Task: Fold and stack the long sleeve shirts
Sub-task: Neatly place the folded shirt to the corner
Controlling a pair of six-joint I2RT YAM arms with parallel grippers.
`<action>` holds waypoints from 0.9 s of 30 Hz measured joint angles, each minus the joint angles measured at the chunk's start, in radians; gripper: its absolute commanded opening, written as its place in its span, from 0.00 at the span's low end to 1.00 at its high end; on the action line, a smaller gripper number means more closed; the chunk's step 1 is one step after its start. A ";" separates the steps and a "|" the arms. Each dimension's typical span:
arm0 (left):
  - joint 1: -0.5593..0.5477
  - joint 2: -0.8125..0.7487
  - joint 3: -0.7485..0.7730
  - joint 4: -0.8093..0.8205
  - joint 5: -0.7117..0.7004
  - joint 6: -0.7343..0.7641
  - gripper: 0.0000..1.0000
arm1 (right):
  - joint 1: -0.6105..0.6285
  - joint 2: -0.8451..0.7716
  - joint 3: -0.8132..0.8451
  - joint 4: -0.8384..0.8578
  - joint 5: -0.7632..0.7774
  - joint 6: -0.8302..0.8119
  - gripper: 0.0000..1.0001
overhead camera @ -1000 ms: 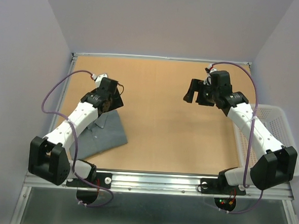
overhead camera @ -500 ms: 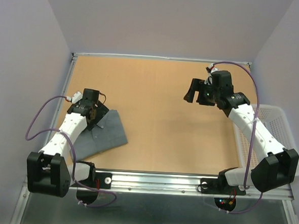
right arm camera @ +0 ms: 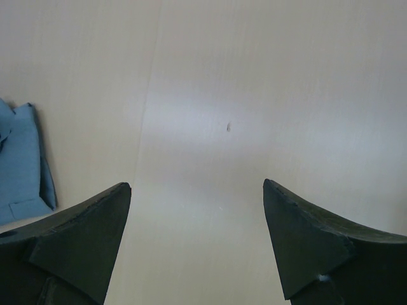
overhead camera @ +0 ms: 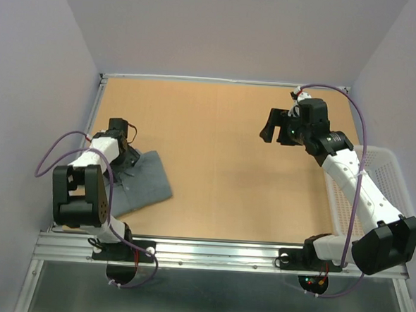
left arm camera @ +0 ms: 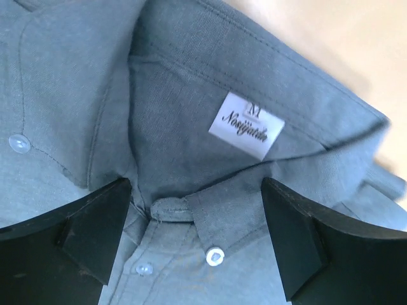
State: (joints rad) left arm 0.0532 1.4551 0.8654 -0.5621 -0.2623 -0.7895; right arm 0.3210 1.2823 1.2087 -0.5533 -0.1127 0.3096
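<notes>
Where the tabletop reaches its near left corner, a grey shirt is seen lying flat, folded into a rough rectangle, with its left part hidden under the left arm. Only this one shirt is seen, and nothing is stacked on it. From the left wrist view the shirt fills nearly the whole picture: the collar is turned down and closed at the neck, a white label with dark script is sewn inside it, and small pale buttons are spread along the front.

Directly above the collar the left end effector is held released, its two black fingers spread wide to either side of the neck opening, with no cloth pinched between them. Whether the fingertips touch the cloth cannot be told.

Well apart from the shirt, over the far right part of the tabletop, the right end effector is likewise held released, with nothing between its fingers. In its wrist view only bare tabletop lies below, and an edge of the shirt is caught at the left border. A white mesh basket is placed beside the right edge of the tabletop.
</notes>
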 measured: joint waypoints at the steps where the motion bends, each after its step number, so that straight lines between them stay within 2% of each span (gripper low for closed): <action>1: 0.010 0.035 0.016 0.002 -0.010 0.023 0.97 | 0.000 0.000 0.000 0.000 0.002 -0.002 0.89; 11: 0.027 0.270 0.215 0.136 -0.117 0.399 0.98 | 0.000 0.002 0.000 0.000 0.014 -0.019 0.89; 17: 0.027 0.302 0.248 0.226 -0.160 0.613 0.98 | 0.000 0.005 0.000 0.000 0.006 -0.019 0.89; 21: 0.027 0.239 0.171 0.268 -0.183 0.663 0.99 | 0.000 0.017 0.000 0.000 -0.003 -0.019 0.89; 24: 0.027 0.114 0.111 0.241 -0.205 0.679 0.99 | 0.000 0.029 0.000 0.000 -0.011 -0.019 0.89; 27: 0.027 -0.046 0.127 0.204 -0.227 0.690 0.99 | 0.000 0.034 0.000 0.000 -0.017 -0.019 0.89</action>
State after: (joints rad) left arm 0.0807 1.4094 0.9928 -0.3576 -0.4892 -0.0994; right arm 0.3214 1.3163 1.2087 -0.5529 -0.1299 0.2909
